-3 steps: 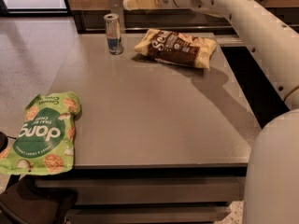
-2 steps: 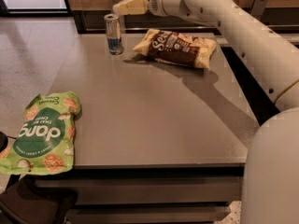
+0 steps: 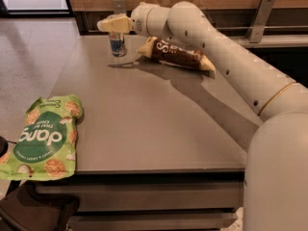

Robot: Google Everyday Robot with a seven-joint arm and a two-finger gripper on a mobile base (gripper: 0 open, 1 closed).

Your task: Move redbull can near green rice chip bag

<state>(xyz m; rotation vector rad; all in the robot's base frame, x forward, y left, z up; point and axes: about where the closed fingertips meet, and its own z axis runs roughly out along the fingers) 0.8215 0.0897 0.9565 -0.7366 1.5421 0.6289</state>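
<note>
Covering redbull can (image 3: pixel 118 46) top: gripper (image 3: pixel 109 24), grasp unclear; open tabletop (image 3: pixel 144 119) to green rice chip bag (image 3: pixel 43 136) overhanging edge.

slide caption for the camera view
Tool at top of the redbull can, far side of table; green rice chip bag overhangs near left corner

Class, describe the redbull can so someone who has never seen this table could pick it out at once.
On the grey table, look to the far left corner, where the gripper sits right over the redbull can. It stands upright just left of the brown chip bag, the only slim silver and blue thing there; the green rice chip bag lies flat at the near left edge.
</note>
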